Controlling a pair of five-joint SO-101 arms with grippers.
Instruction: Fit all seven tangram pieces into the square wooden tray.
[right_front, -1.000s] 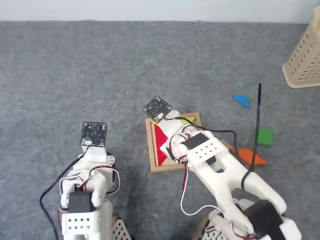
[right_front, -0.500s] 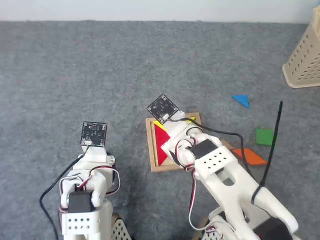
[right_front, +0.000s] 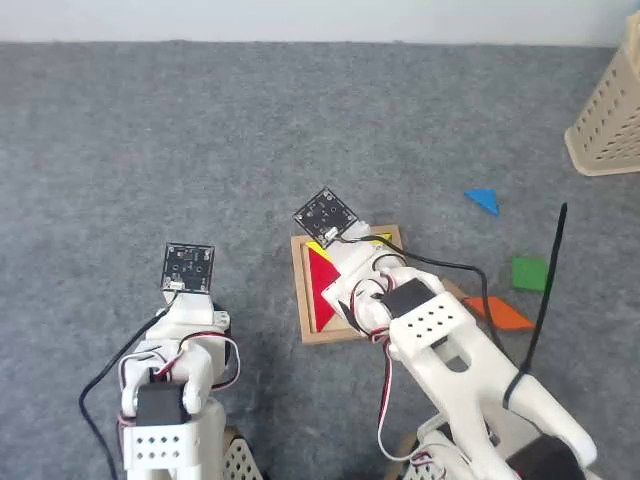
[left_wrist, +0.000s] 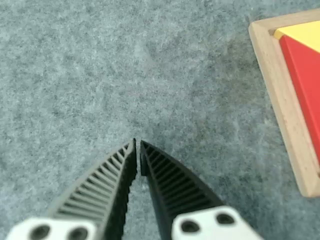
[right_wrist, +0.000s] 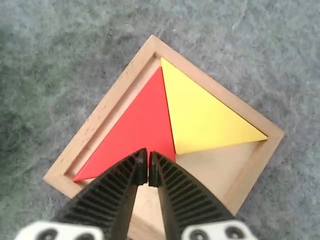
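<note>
The square wooden tray (right_wrist: 98, 121) (right_front: 300, 290) lies mid-table with a red triangle (right_wrist: 135, 135) (right_front: 320, 276) and a yellow triangle (right_wrist: 200, 117) (right_front: 378, 241) fitted side by side in it. My right gripper (right_wrist: 148, 159) hangs shut and empty above the tray, over the red triangle's tip. Loose on the carpet to the tray's right lie a blue triangle (right_front: 483, 200), a green square (right_front: 529, 273) and an orange piece (right_front: 500, 314). My left gripper (left_wrist: 138, 146) is shut on nothing above bare carpet, left of the tray's edge (left_wrist: 280, 110).
A beige perforated basket (right_front: 611, 110) stands at the far right edge. Grey carpet (right_front: 200, 140) covers the table. A black cable (right_front: 545, 290) rises from the right arm near the loose pieces.
The right arm has shifted slightly right and forward over the tray between the first earlier frame and the second; since then nothing has moved. The left arm has kept still.
</note>
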